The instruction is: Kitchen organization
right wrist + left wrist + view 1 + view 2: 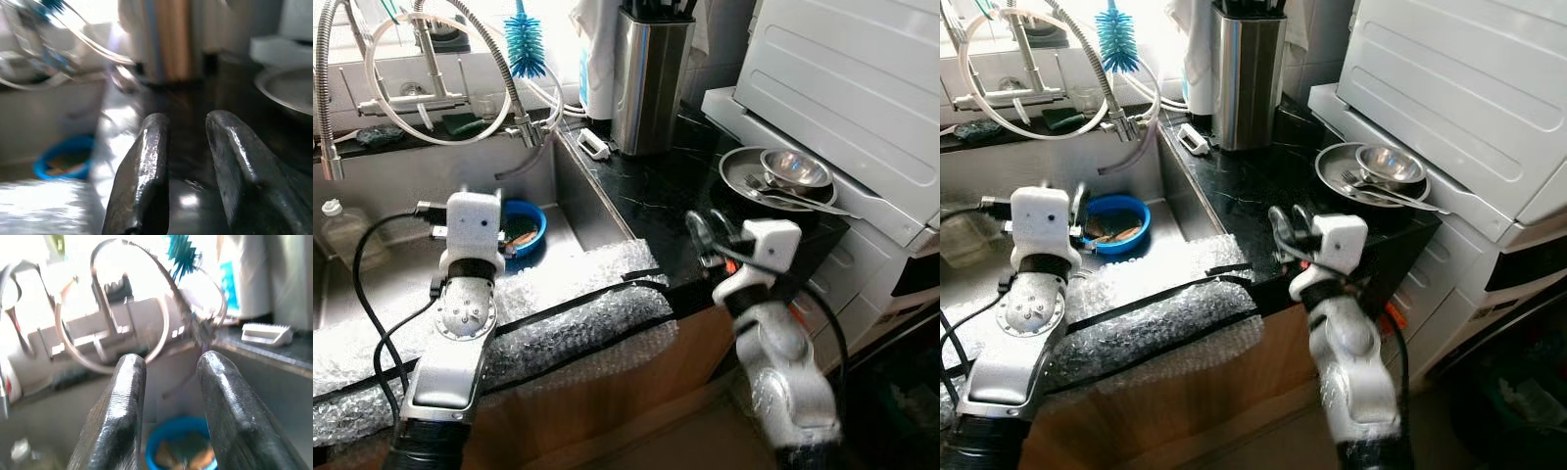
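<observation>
A blue bowl (pixel 527 221) with food scraps sits in the steel sink (pixel 401 196). My left gripper (pixel 168 364) hovers over the sink just short of the bowl, open with nothing between its fingers. On the black counter (pixel 646 186) to the right lies a metal plate (pixel 736 174) that carries a small steel bowl (pixel 795 167) and a fork (pixel 773 192). My right gripper (pixel 705 230) hangs above the counter's front edge, a little short of the plate, open and empty.
A spring-hose faucet (pixel 431 59) and a blue bottle brush (pixel 524 44) stand behind the sink. A steel knife block (pixel 649 78) and a small white item (pixel 594 145) are on the counter. Bubble wrap (pixel 578 313) covers the front edge. A white appliance (pixel 862 88) looms at right.
</observation>
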Robot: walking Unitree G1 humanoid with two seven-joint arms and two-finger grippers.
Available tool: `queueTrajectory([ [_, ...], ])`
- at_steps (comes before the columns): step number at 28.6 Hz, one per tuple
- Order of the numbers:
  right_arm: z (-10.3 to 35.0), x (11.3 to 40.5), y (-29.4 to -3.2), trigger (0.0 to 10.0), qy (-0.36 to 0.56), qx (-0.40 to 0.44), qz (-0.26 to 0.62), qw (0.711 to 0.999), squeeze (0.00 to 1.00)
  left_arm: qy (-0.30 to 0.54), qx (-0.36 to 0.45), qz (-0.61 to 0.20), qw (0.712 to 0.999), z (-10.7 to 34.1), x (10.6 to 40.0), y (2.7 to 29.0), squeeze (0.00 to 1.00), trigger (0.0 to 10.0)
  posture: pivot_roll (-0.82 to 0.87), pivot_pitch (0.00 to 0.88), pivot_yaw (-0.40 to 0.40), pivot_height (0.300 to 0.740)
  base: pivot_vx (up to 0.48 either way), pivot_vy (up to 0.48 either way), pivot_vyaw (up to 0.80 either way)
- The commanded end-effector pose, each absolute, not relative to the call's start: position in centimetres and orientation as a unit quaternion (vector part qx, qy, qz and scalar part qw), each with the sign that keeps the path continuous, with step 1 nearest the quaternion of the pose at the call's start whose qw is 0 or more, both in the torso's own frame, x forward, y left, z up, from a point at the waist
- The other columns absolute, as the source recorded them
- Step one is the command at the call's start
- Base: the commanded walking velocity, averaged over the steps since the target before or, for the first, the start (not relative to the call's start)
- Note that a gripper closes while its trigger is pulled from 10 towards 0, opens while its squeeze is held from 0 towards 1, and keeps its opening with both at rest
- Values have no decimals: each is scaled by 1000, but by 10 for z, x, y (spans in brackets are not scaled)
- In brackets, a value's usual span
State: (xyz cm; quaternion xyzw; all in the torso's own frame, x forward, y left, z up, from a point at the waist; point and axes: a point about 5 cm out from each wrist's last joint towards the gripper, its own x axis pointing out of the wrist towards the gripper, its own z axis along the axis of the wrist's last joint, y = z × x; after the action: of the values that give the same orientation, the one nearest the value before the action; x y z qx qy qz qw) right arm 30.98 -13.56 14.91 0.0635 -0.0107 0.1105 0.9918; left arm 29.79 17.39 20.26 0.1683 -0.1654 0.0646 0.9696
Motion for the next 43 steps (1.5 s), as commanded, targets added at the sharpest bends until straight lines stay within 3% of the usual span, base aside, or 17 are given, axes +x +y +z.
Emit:
queueTrajectory([
  [1,132,315,-144,10000,54,78,92,991,0,-184,175,54,966,209,296,168,0,10000,-39,0,-57,740,0,0,0],
  [2,131,317,-147,10000,59,83,87,991,427,-183,175,54,966,209,296,168,0,10000,-35,0,-57,740,0,0,0],
  [3,130,319,-150,10000,63,88,84,991,1000,-182,176,53,966,209,296,167,0,10000,-35,0,-57,740,0,0,0],
  [18,144,358,-163,10000,118,30,127,984,1000,-187,174,30,966,211,296,156,0,10000,-37,0,-49,740,0,0,0],
  [28,168,382,-181,10000,85,4,99,991,1000,-193,164,32,967,213,298,153,0,10000,-36,0,-48,740,0,0,0],
  [29,172,384,-182,10000,78,7,99,992,0,-193,164,33,967,213,298,153,0,10000,-36,0,-48,740,0,0,0],
  [35,189,391,-185,10000,48,17,104,993,0,-193,164,35,967,214,299,153,0,10000,-32,0,-49,740,0,0,0],
  [43,183,398,-198,10000,78,-2,65,995,0,-194,163,31,967,213,299,149,0,10000,-23,0,-54,740,0,0,0],
])
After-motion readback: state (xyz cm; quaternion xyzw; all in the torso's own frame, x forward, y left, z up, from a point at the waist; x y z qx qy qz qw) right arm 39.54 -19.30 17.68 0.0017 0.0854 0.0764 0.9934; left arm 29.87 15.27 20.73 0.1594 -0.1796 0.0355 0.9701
